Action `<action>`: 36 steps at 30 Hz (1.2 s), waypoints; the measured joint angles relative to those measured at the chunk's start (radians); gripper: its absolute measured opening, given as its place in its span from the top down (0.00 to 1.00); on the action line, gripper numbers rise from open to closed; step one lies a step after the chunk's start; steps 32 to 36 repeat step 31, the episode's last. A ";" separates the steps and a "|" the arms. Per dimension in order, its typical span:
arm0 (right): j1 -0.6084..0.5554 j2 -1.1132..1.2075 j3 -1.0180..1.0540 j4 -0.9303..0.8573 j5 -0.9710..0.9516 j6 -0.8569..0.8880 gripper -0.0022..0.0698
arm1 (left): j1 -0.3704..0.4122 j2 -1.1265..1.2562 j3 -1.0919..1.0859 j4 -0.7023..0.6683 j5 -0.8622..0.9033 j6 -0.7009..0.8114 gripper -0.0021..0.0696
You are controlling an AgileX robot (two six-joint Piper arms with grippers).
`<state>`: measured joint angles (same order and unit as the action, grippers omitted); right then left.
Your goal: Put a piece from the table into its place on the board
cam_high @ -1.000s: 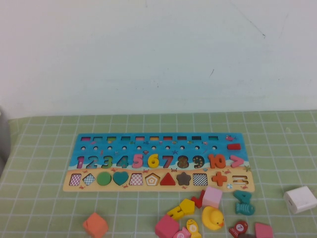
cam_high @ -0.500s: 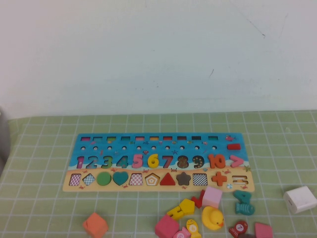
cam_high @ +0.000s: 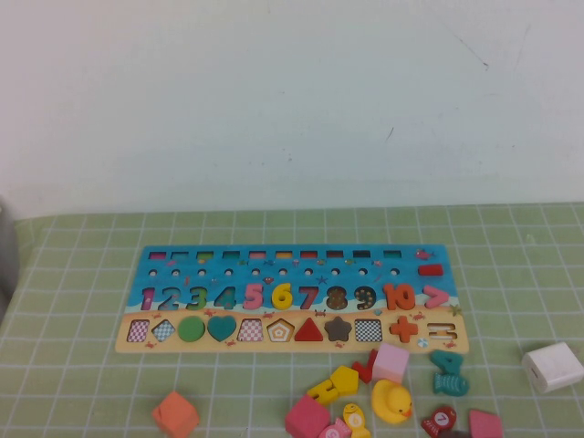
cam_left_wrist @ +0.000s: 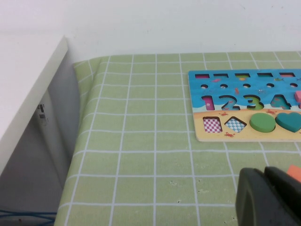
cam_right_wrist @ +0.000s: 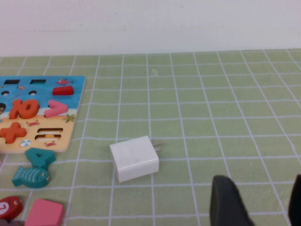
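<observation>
The board (cam_high: 406,260) lies across the middle of the green checked cloth, blue above and tan below. The piece, a yellow "6" (cam_high: 282,296), sits flat in its slot between the pink 5 and the 7. Neither gripper appears in the high view. In the left wrist view my left gripper (cam_left_wrist: 264,173) hovers shut and empty over the cloth, short of the board's left end (cam_left_wrist: 244,136). My right gripper (cam_right_wrist: 261,188) stands open with nothing between its fingers, over bare cloth to the right of the board's right end (cam_right_wrist: 77,89).
Loose pieces lie in front of the board: an orange block (cam_high: 175,412), yellow pentagon (cam_high: 345,378), yellow duck (cam_high: 391,401), pink cube (cam_high: 391,361) and teal fish (cam_high: 449,371). A white charger plug (cam_high: 553,366) lies at the right. A white cabinet (cam_left_wrist: 28,84) borders the table's left edge.
</observation>
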<state>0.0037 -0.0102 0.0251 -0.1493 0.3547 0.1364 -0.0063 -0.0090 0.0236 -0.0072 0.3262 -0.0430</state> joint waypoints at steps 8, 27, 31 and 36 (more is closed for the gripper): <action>0.000 0.000 0.000 0.000 0.000 0.000 0.58 | 0.000 0.000 -0.001 -0.002 0.004 0.000 0.97; 0.000 0.000 0.000 0.000 0.000 0.000 0.58 | -0.013 0.000 -0.002 -0.002 0.006 0.002 0.97; 0.000 0.000 0.000 0.000 0.000 0.000 0.58 | -0.013 0.000 -0.002 -0.002 0.006 0.002 0.97; 0.000 0.000 0.000 0.000 0.000 0.000 0.58 | -0.013 0.000 -0.002 -0.002 0.006 0.002 0.97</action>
